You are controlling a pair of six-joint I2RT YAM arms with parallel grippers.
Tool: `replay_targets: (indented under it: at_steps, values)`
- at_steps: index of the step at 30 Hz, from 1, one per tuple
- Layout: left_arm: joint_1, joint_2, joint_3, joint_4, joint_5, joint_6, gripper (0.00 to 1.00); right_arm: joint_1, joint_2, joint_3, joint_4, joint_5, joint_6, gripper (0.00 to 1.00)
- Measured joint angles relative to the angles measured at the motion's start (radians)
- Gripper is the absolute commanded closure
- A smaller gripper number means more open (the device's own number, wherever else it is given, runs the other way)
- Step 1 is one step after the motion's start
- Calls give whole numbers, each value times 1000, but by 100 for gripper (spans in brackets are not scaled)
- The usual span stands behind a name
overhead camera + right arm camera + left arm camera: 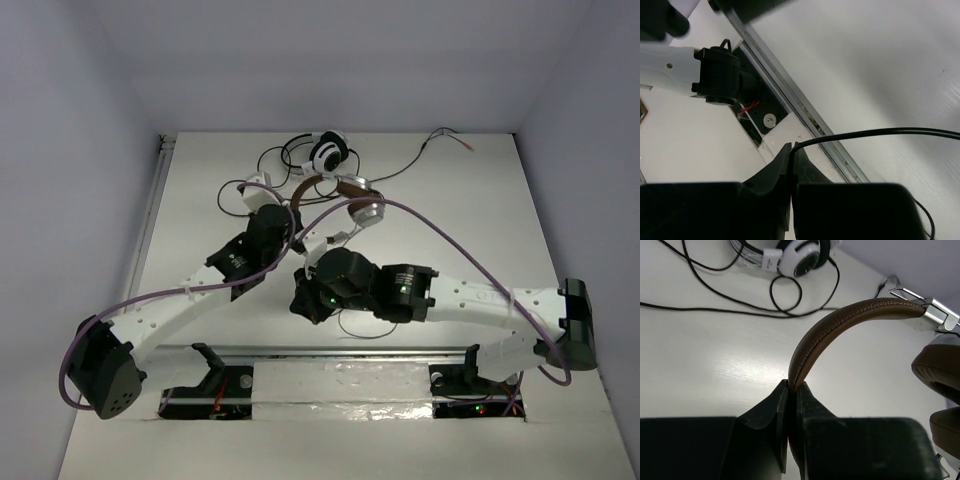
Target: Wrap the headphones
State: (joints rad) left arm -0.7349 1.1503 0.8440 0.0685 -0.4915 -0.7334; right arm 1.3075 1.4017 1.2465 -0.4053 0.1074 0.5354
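Note:
The headphones have a brown leather headband (840, 320) and brown and silver earcups (940, 370). They are at the back middle of the table in the top view (345, 195). My left gripper (792, 385) is shut on the headband's middle; in the top view it (290, 212) is just left of the headphones. My right gripper (792, 146) is shut on the thin black cable (880, 133), which runs off to the right. In the top view this gripper (303, 300) is near the table's middle, in front of the headphones, with a cable loop (350, 328) below it.
White-and-black headphones (328, 152) with a long looping black cable (715, 290) lie behind the brown pair. A thin red-tipped wire (450, 140) lies at the back right. A metal rail (340, 350) runs along the near edge, also in the right wrist view (790, 95).

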Motion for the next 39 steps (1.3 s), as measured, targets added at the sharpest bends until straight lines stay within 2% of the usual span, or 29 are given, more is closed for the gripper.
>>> replay_targets:
  at_steps: [4, 10, 13, 20, 24, 28, 33, 39]
  values:
    - [-65, -12, -55, -10, -3, 53, 100, -58, -44, 32, -90, -16, -32, 100]
    - [-80, -88, -130, -130, 42, 125, 100, -298, -125, 35, -147, -92, -81, 100]
    - [-82, -126, -129, -194, 69, 156, 100, -356, -149, 48, -181, -119, -107, 100]
    - [-96, -143, -95, -285, 259, 254, 100, -451, -118, 99, -216, -201, -175, 100]
    - [-116, -104, -64, -305, 373, 293, 100, -477, -73, 129, -224, -272, -198, 100]
    - [-116, -85, -40, -319, 381, 294, 100, -476, -71, 131, -222, -374, -196, 100]
    - [-102, -85, -20, -289, 374, 276, 100, -441, -193, 37, -196, -453, -165, 100]
    - [-86, -81, 4, -223, 395, 261, 100, -377, -312, -41, -164, -469, -124, 100]
